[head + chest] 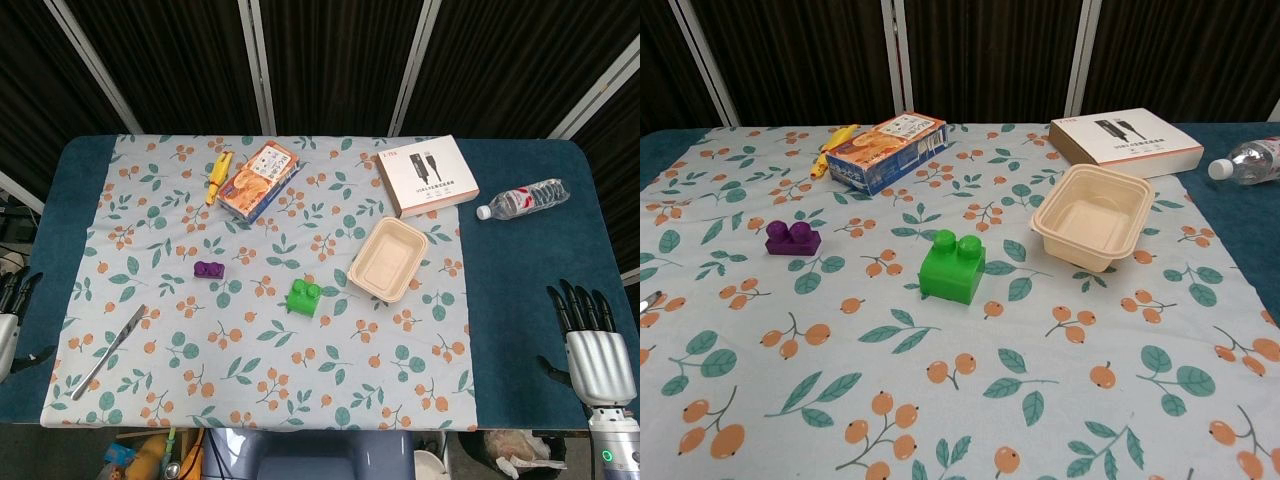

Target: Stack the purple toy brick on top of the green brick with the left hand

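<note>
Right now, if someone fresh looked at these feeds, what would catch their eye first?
Probably the bright green brick near the middle of the floral cloth, with the smaller purple brick apart to its left. Next, the empty beige tray to its right. Both hands, left hand and right hand, wait at the table's edges.

No print reads clearly; the white box (427,175) perhaps says "USB".

The purple brick (793,238) sat studs up on the floral cloth, low and two-studded. The green brick (953,266), taller and also two-studded, stood upright well apart to its right, slightly nearer the robot.
</note>
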{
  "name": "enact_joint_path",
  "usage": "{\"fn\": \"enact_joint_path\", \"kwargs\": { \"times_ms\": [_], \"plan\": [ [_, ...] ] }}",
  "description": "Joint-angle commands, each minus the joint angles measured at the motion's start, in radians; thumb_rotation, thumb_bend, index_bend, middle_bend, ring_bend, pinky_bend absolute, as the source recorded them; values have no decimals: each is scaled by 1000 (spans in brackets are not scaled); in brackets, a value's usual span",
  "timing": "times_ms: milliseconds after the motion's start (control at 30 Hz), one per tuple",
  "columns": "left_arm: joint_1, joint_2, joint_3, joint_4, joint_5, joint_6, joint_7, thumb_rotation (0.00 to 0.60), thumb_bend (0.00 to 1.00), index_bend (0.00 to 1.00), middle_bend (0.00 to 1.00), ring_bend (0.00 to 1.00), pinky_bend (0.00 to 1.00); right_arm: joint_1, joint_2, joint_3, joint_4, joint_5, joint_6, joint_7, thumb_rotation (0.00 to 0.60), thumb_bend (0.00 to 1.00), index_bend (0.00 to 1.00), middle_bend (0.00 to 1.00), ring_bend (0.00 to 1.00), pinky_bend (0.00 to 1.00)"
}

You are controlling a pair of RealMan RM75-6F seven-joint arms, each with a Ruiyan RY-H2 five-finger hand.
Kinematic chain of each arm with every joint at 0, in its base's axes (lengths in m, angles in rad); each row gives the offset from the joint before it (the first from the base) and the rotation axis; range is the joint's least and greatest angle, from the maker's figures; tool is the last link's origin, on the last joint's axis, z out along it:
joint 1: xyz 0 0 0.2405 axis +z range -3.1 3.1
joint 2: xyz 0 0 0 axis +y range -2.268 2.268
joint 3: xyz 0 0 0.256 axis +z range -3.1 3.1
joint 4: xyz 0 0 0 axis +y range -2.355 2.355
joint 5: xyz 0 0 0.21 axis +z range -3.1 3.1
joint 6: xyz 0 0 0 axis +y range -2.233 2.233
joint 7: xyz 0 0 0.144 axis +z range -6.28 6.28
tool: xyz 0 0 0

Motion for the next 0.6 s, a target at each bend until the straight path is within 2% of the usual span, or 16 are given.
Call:
{"fn": "enact_joint_path", "kwargs": {
  "times_ms": [33, 600],
  "plan": [
    [0, -1, 1, -2, 2, 2, -4, 600, 131, 31, 0, 0, 50, -1, 0, -1, 3, 0, 0, 2, 600, 150, 0, 20, 18, 0],
    [4, -3, -16, -1, -8, 26, -23, 600, 132, 53, 46, 0, 50, -6, 3, -1, 8, 1, 2, 3, 600, 150, 0, 20, 18, 0]
  ]
}}
